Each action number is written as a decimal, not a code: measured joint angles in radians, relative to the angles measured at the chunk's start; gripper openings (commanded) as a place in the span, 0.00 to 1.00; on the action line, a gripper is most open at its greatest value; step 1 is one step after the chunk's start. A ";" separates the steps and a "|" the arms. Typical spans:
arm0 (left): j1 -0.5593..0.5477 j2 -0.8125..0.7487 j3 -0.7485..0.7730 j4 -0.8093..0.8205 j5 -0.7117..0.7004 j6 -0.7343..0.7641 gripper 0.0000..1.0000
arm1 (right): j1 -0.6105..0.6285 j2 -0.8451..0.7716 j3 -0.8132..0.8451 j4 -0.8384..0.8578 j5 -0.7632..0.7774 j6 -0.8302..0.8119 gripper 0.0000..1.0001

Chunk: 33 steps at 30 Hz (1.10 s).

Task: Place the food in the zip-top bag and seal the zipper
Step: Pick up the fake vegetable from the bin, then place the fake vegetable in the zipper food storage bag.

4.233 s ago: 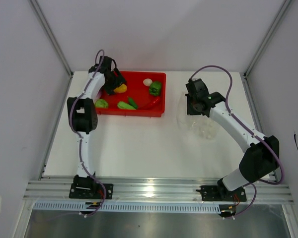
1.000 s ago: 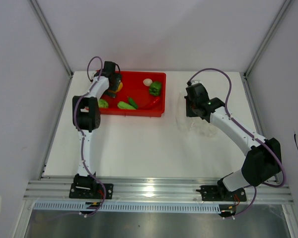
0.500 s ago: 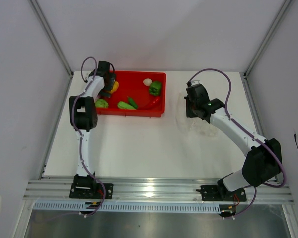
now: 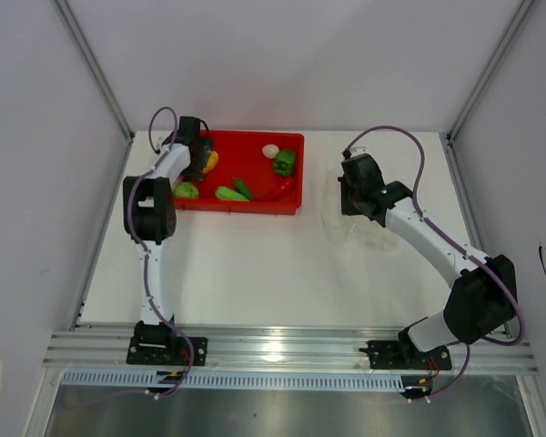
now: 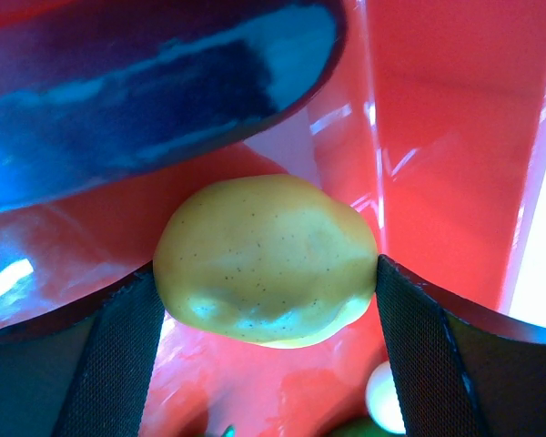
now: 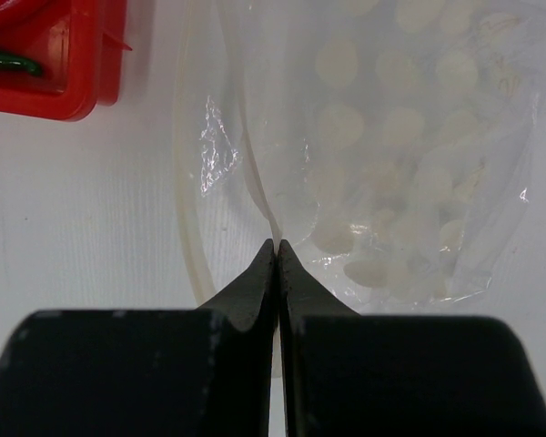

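Barely started: food [image 4: 284,162] sits in red tray [image 4: 255,209]; left fingers [image 5: 118,364] clasp lemon [image 5: 266,259], right fingers [image 6: 246,282] pinch the unsealed zip-top bag [image 6: 419,137] edge.

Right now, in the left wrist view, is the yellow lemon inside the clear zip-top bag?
No, the lemon lies on the red tray, between the fingers of the left end effector.

No readable text, labels, brands, numbers or signs in any view.
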 measured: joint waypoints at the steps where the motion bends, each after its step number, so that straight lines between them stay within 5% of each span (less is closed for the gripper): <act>1: 0.000 -0.013 -0.023 0.013 0.006 0.006 0.22 | 0.000 0.000 0.000 0.000 0.000 0.000 0.00; 11: -0.032 -0.197 -0.279 0.080 0.047 0.096 0.01 | 0.002 -0.011 0.003 -0.046 -0.008 0.049 0.00; 21: -0.156 -0.621 -0.630 0.314 0.288 0.255 0.01 | -0.001 -0.050 0.063 -0.137 -0.019 0.064 0.00; 28: -0.335 -0.814 -0.924 0.590 0.530 0.296 0.01 | -0.005 -0.084 0.104 -0.166 -0.066 0.079 0.00; 33: -0.512 -0.818 -0.955 0.634 0.592 0.325 0.01 | -0.002 -0.085 0.104 -0.171 -0.111 0.098 0.00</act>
